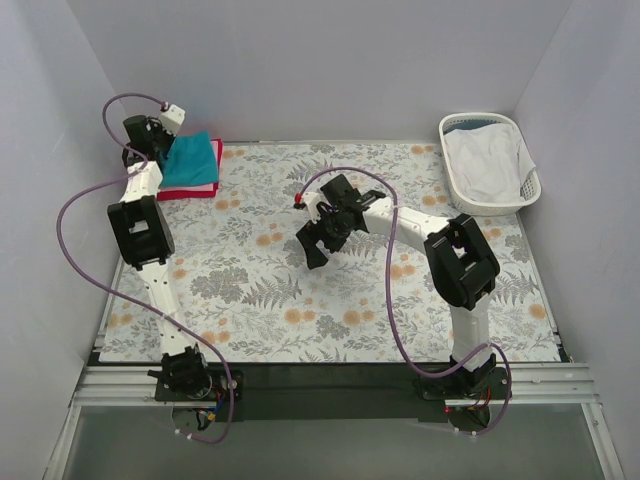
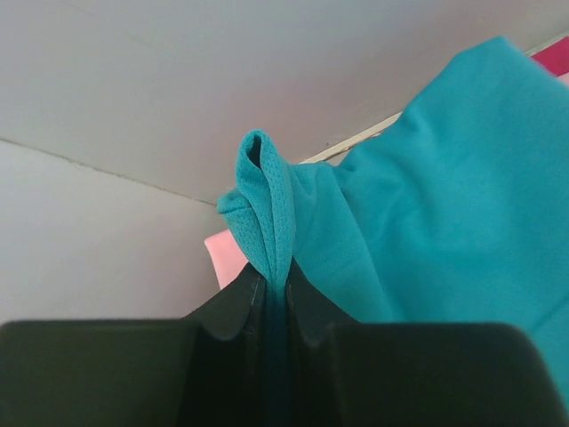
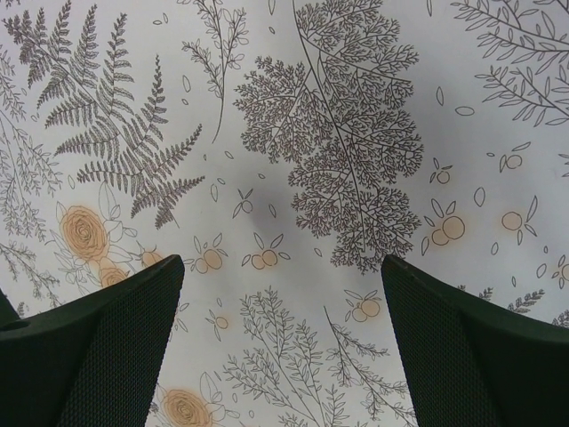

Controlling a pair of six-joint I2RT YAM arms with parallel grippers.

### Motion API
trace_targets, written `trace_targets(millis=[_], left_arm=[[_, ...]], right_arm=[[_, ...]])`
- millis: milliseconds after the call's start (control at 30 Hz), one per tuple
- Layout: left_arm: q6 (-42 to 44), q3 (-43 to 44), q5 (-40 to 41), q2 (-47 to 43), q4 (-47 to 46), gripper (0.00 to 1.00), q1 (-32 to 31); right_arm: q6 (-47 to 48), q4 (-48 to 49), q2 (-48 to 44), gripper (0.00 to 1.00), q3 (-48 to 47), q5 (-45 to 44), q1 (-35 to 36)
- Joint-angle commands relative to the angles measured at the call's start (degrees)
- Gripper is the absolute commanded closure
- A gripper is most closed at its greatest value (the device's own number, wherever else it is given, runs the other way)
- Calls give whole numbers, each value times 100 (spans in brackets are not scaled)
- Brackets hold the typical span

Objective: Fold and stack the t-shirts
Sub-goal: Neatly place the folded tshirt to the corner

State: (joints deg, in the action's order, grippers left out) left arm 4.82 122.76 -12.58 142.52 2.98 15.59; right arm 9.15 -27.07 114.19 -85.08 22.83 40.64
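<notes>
L claw was clamped on a bunched edge of the teal t-shirt, approx 10 o'clock on the tabletop. It lay atop the red t-shirt, w/ the pink t-shirt peeking under: 3 shirts, 1 each. Cloth looked soft, light, floppy; best pinched at a hem or corner. R claw, mid-tabletop, hung w/ jaws apart, empty. 1 basket at 2 o'clock.

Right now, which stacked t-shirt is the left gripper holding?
The teal-blue t-shirt, on top: the left gripper pinches a fold of it. The pink t-shirt and red t-shirt lie beneath.
</notes>
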Motion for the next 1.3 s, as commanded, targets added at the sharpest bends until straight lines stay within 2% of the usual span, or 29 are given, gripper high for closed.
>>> trace_targets(millis=[0, 100, 233, 300, 567, 633, 800, 867, 933, 1067, 1267], left_arm=[[134, 301, -157, 39, -666, 89, 137], [72, 721, -79, 258, -799, 79, 216], [-191, 864, 54, 84, -747, 59, 260], [-437, 811, -34, -240, -598, 56, 286], [-1360, 478, -1219, -1111, 1932, 51, 295], [-1545, 363, -1597, -1278, 2432, 46, 312], [-1625, 3, -2143, -1534, 3111, 46, 269], [-1773, -111, -2065, -1587, 3243, 48, 164], [-1870, -182, -1898, -1569, 3375, 55, 119], [-2142, -349, -1600, -1534, 3455, 62, -91], [-2258, -990, -977, -1806, 3042, 59, -591]], right_arm=[[-10, -18, -20, 2, -246, 29, 93], [17, -26, -46, 2, -211, -7, 128], [26, -27, -99, 2, -185, -7, 146], [17, -26, -134, 2, -176, 2, 146], [17, -44, -301, 2, -149, -33, 137], [17, -61, -336, 2, -123, -7, 102], [8, -114, -398, 2, -79, 134, -21], [8, -114, -389, 2, -53, 169, -65], [0, -123, -389, 2, -35, 222, -109], [-18, -114, -328, 2, -9, 310, -171], [-71, -114, -249, 2, -53, 371, -206]])
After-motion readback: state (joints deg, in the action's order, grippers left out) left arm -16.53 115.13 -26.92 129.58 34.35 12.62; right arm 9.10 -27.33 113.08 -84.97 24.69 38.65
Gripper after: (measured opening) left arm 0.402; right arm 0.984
